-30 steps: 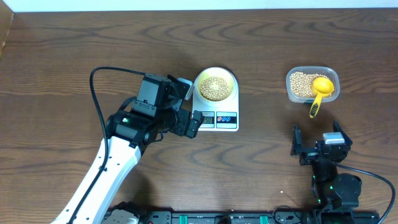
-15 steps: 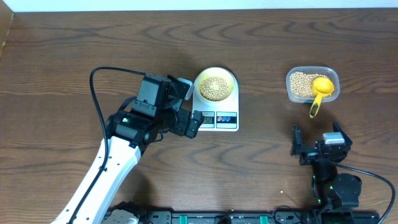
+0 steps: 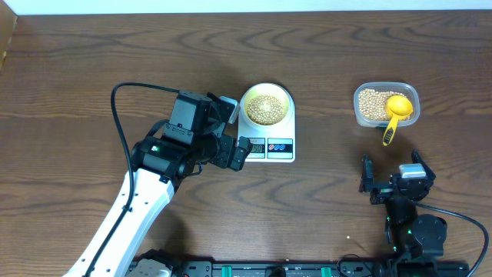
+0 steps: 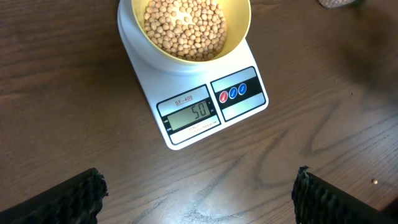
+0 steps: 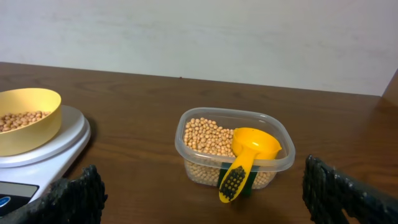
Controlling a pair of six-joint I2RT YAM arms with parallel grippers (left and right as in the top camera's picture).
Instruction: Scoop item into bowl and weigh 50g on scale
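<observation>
Soybeans (image 4: 185, 25) are heaped in the pale yellow bowl (image 4: 244, 31), which is seated on the platform of the white kitchen scale (image 4: 146, 68) so that their weight is registered. The display (image 4: 191, 114) is read as 50, so the target is judged to be met. The left tool (image 4: 199, 198) is held above the table (image 4: 323, 143) with its fingers spread wide and nothing pinched. The scale lies just ahead of it with the display turned toward it, a placement judged to serve checking the reading. The right tool (image 5: 208, 196) is likewise spread wide and empty, low over the table. Directly ahead of it a clear plastic tub (image 5: 283, 160) of the same beans is set, and a yellow scoop (image 5: 255, 146) is laid in it with its handle propped over the near rim toward the tool, where it could easily be taken up. The bowl and scale are seen ahead and to the left of that tool.
</observation>
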